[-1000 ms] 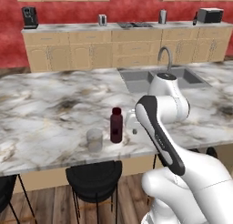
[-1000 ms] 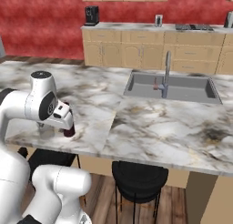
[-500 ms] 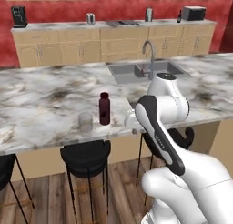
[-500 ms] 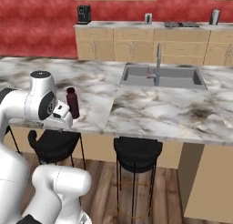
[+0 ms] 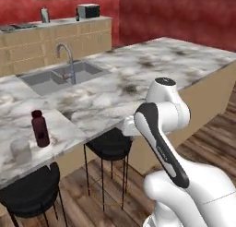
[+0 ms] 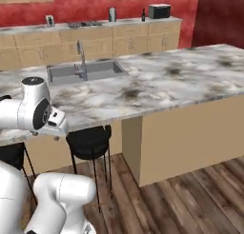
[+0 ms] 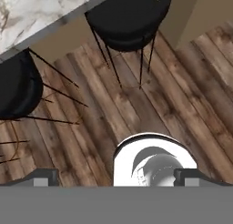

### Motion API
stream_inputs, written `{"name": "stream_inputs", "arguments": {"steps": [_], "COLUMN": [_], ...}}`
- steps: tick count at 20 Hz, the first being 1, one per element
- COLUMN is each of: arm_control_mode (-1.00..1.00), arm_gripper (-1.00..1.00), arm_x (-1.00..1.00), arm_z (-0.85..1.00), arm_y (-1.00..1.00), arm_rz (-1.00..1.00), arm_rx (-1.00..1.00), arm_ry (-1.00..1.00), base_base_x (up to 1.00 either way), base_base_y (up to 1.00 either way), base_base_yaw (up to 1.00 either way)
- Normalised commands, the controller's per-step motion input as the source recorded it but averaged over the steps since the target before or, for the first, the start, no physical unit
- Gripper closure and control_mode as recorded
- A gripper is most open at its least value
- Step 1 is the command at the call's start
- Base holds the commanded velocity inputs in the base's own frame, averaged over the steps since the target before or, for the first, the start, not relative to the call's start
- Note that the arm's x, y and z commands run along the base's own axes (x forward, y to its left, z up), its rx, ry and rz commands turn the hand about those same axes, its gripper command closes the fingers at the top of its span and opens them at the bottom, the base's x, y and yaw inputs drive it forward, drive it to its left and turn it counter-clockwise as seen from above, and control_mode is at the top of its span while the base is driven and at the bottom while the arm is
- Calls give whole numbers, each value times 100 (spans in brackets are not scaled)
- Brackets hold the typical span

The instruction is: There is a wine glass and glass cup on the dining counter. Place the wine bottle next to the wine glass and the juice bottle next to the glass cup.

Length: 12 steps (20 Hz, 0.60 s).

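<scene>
The juice bottle [image 5: 40, 128], tall and maroon, stands on the marble dining counter [image 5: 138, 78] close beside the short clear glass cup [image 5: 20, 151]. My gripper [image 5: 127, 128] hangs off the counter's front edge, well right of both, pointing down. It shows in the right base view too, the gripper [image 6: 53, 127] empty. In the hand view its fingertips [image 7: 43, 177] stand wide apart, open over the wooden floor. A slim dark bottle [image 6: 143, 14] far off on the wall counter by the microwave looks like the wine bottle. The wine glass is out of view.
A sink with a tap [image 5: 62, 74] is set in the dining counter. Black stools [image 5: 109, 145] [image 5: 28, 194] stand under its front edge, below the hand. A microwave [image 6: 159, 11] and a grey canister [image 6: 112, 14] sit on the wall counter. Wooden floor [image 6: 190, 190] lies to the right.
The base has driven and turned, so both base views have shifted: the juice bottle and glass cup now lie far left. The gripper stays open and empty.
</scene>
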Motion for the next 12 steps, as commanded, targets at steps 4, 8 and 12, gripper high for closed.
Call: {"name": "stream_inputs", "arguments": {"steps": [4,8,12], "arm_control_mode": [100,100,100], "arm_gripper": [-100,-100,-100], "arm_x": [0,0,0], "arm_z": [0,0,0], "arm_y": [0,0,0], "arm_rz": [0,0,0], "arm_rx": [0,0,0], "arm_ry": [0,0,0], "base_base_x": [0,0,0], "base_base_y": [0,-1,-6], "base_base_yaw": [-100,-97,-93]}}
